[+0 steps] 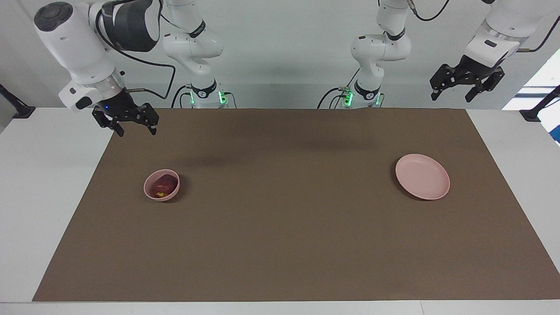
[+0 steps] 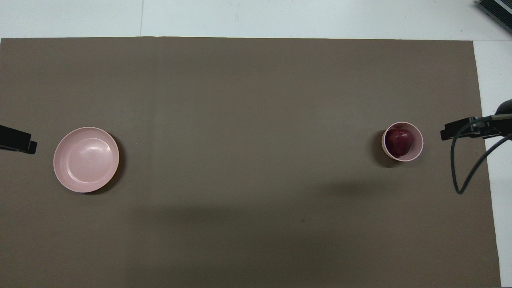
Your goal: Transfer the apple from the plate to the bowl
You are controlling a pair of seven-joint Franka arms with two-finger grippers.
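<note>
- While both arms hang raised at the table's two ends, the apple sits inside the bowl, toward the right arm's end of the brown mat.
- The right gripper hovers over the middle of the mat's edge at the right arm's end, well apart from the bowl and apple, with nothing between its fingers; they look spread apart.
- The left gripper hangs in the air by the middle of the mat's edge at the left arm's end, well apart from the plate; its fingers are spread and it carries nothing.
- In the overhead view only dark tips of the right gripper and the left gripper show at the edges, so finger spacing is hard to judge there.
- The apple is round, dark red and glossy, with a yellowish patch visible in the facing view; it fills much of the bowl.
- The bowl is small, deep, round and pale pink with a smooth rim.
- The plate is wider, shallow and round, the same pale pink, with a low rim and a faint sheen, and lies bare.
- The mat is matte brown and flat, on a white table.
</note>
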